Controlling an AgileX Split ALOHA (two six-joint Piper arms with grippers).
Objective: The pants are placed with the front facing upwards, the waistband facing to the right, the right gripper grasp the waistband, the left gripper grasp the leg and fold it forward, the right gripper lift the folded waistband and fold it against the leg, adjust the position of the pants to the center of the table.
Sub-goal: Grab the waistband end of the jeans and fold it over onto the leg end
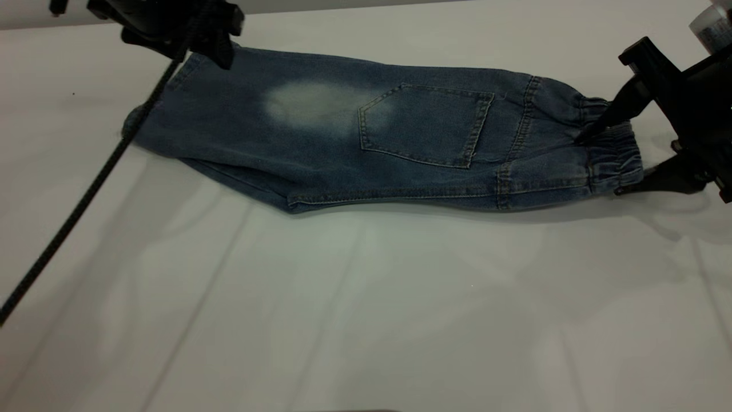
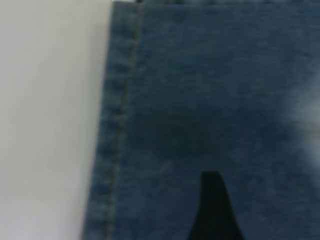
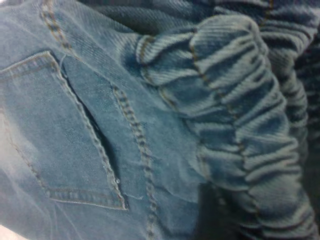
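The pants (image 1: 343, 131) lie folded lengthwise at the back of the white table (image 1: 366, 297), with a back pocket and a pale patch facing up. The ruffled waistband (image 1: 615, 151) points right. My right gripper (image 1: 600, 166) stands open around it, one finger resting on top and the other at the waistband's near edge. In the right wrist view the gathered waistband (image 3: 240, 100) fills the space ahead. My left gripper (image 1: 220, 54) is open over the far corner of the leg end. One of its fingers (image 2: 212, 210) hovers above the denim (image 2: 200, 100) beside the stitched hem.
A black cable (image 1: 86, 194) hangs from the left arm and runs diagonally across the table's left side. A pale labelled cylinder (image 1: 712, 23) on the right arm shows at the top right corner. Bare tabletop stretches in front of the pants.
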